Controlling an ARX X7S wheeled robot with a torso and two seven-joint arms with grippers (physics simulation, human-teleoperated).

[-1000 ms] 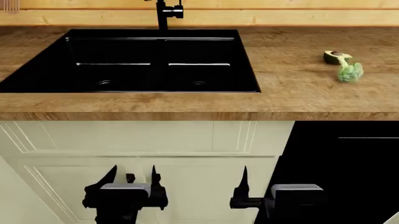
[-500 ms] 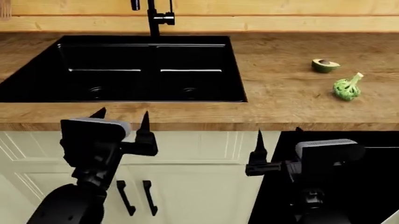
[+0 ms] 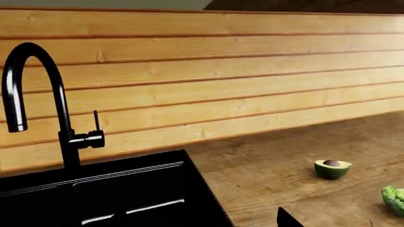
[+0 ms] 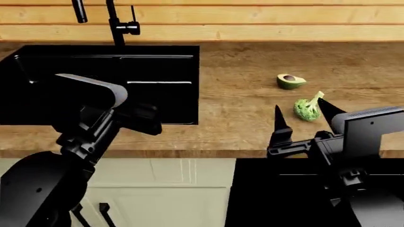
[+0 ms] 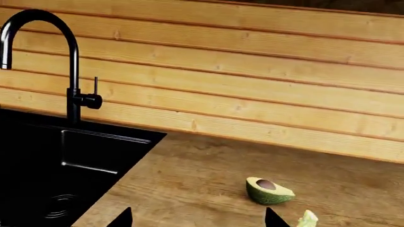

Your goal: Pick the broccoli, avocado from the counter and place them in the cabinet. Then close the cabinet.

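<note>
Now both arms are raised above the counter (image 4: pixel 252 127).

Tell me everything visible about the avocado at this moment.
The avocado is a half, cut face up: dark green skin, yellow-green flesh, a brown pit in the middle. It rests on the brown wood-grain counter, to the right of the black sink, with the plank wall behind, apart from the broccoli lying nearer the counter's front edge. Nothing grips or touches it; the right gripper hovers open near the broccoli, not the avocado.
</note>
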